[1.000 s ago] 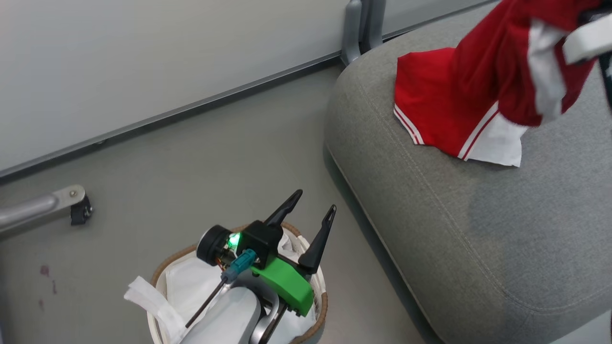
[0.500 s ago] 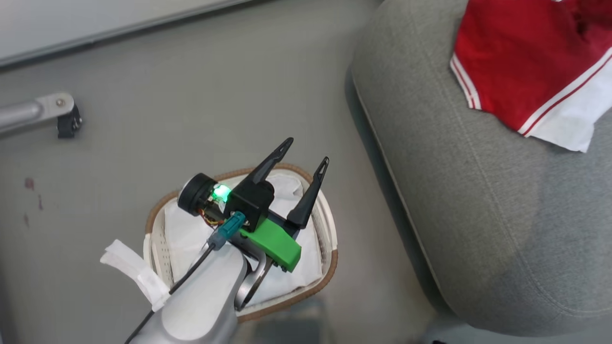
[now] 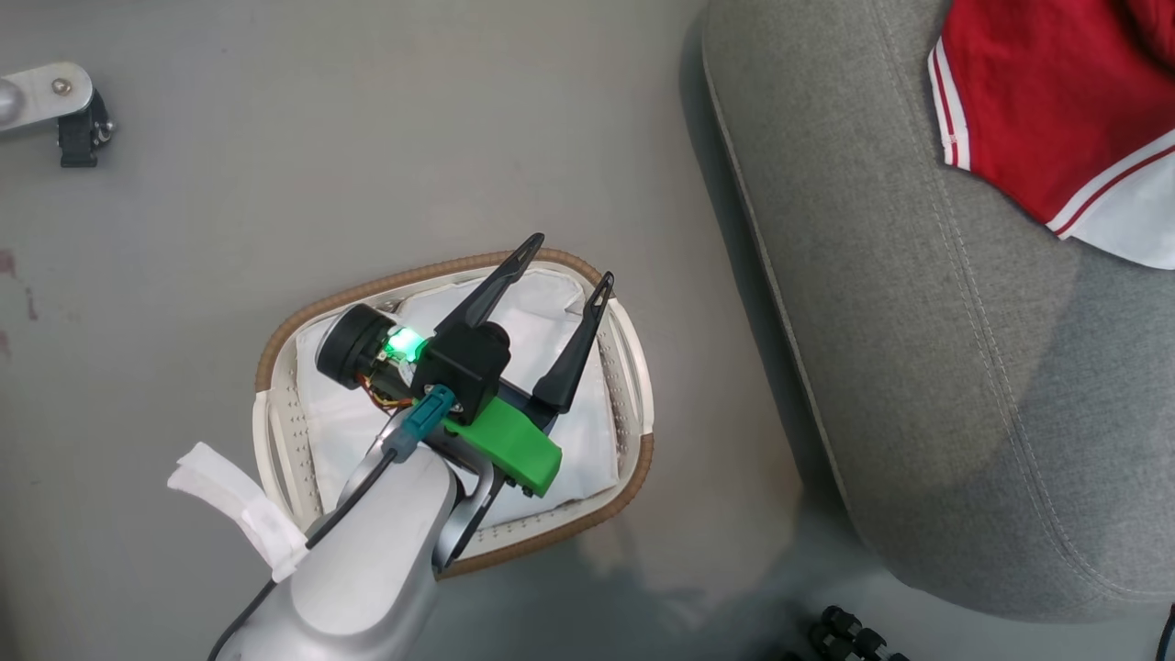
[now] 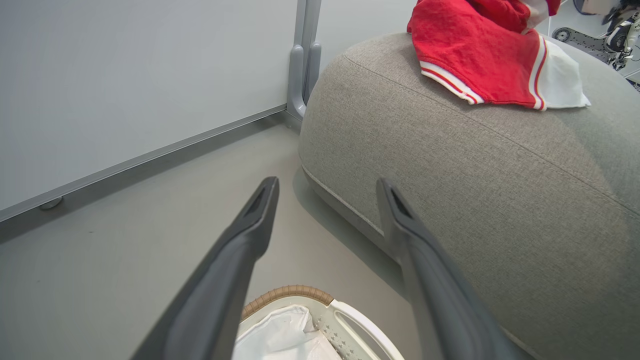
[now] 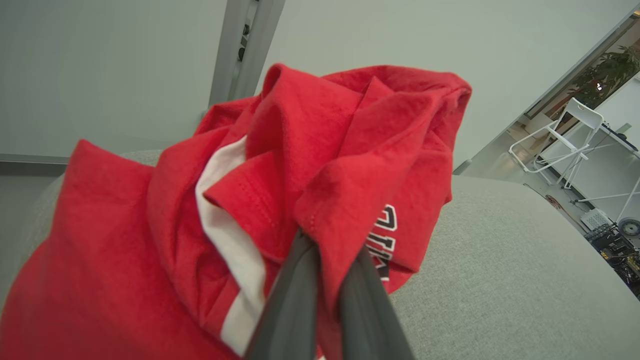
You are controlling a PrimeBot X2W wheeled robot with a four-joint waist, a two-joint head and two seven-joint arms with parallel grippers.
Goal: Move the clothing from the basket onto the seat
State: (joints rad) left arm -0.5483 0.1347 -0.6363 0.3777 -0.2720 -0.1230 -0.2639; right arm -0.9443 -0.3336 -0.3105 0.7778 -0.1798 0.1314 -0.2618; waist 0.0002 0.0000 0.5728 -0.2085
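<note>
Dark, white-edged lettering (image 5: 384,236) on the clothing (image 5: 300,165); half hidden, not legible.

Smooth matt grey floor (image 3: 367,165), evenly lit, with a few faint reddish marks (image 3: 5,264) at the left edge of the head view. Beyond it, a plain pale grey wall (image 4: 125,75), ending at its foot in a metal rail (image 4: 150,156), with a grey upright post (image 4: 300,65) at the panel joint. At upper left of the head view, a silver metal leg (image 3: 37,92) on a black caster (image 3: 78,138). Farther off, in brighter light, a white folding chair (image 5: 585,114) and a green plant (image 5: 605,70).
</note>
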